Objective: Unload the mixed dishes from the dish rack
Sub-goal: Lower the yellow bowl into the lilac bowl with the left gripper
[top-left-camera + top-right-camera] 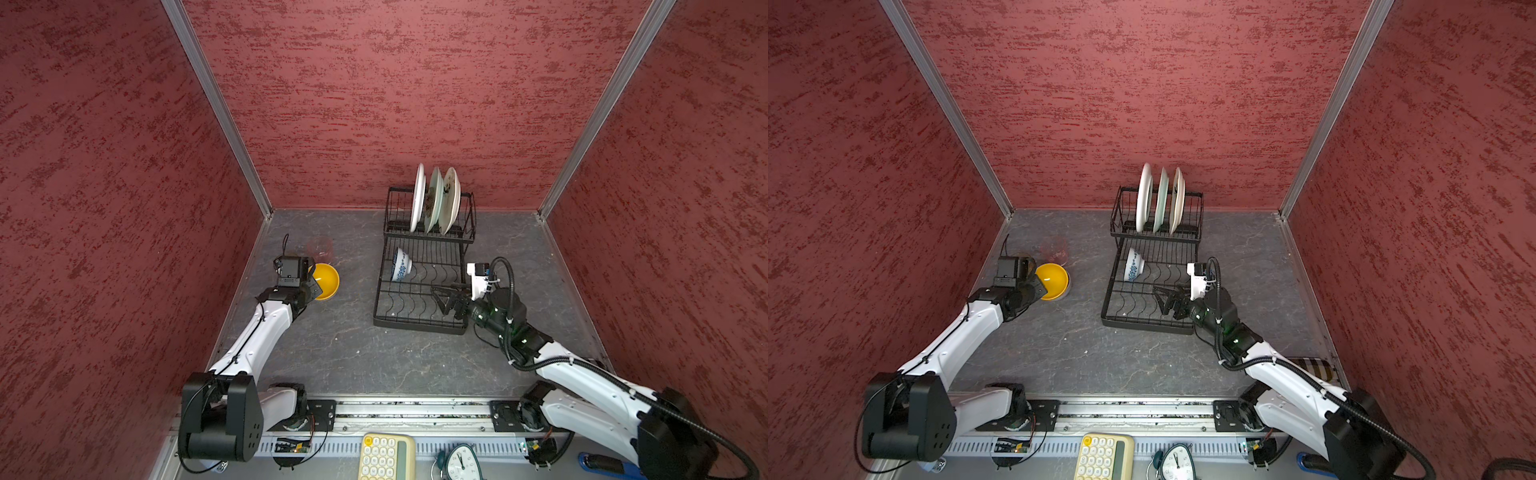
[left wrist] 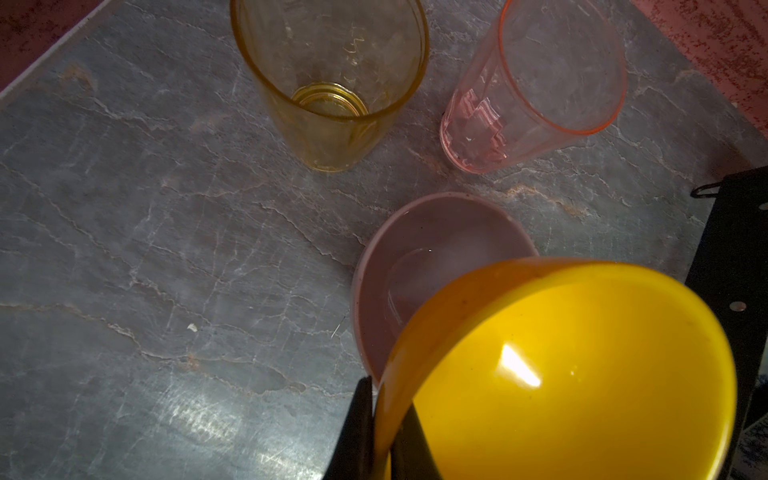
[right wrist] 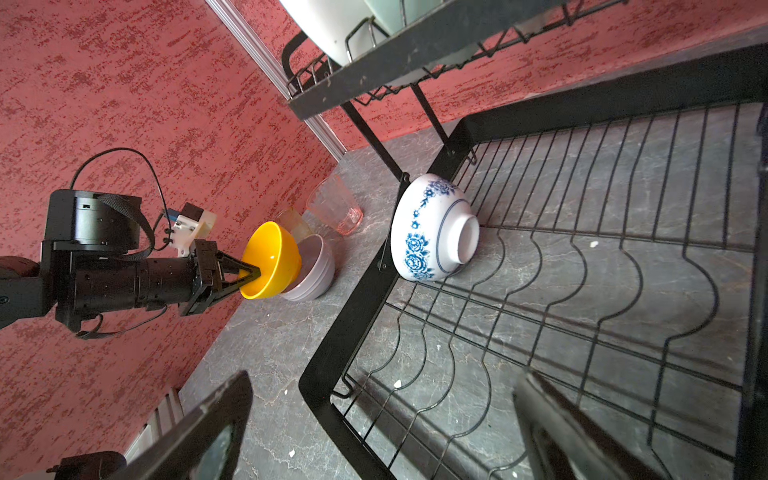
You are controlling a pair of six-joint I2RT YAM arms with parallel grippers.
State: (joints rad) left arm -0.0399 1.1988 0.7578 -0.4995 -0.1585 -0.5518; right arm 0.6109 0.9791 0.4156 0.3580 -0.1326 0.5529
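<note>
While left gripper [image 3: 253,274] is clamping yellow bowl [image 2: 582,374] rim above lavender bowl [image 2: 436,257], right gripper [image 1: 442,299], jaws gaping, is hovering nearer sideways blue-white bowl [image 3: 424,228], foot facing it.

- Three plates [image 1: 434,199] stand on edge in the dish rack's [image 1: 415,327] rear basket.
- A tipped bowl [image 1: 401,264] lies at the front tray's left edge.
- Left of the rack, on the table [image 1: 332,353], an upper bowl [image 1: 328,280] tilts over a lower bowl [image 2: 415,257].
- Behind them stand a tumbler [image 2: 328,124] and a second tumbler [image 2: 532,91].
</note>
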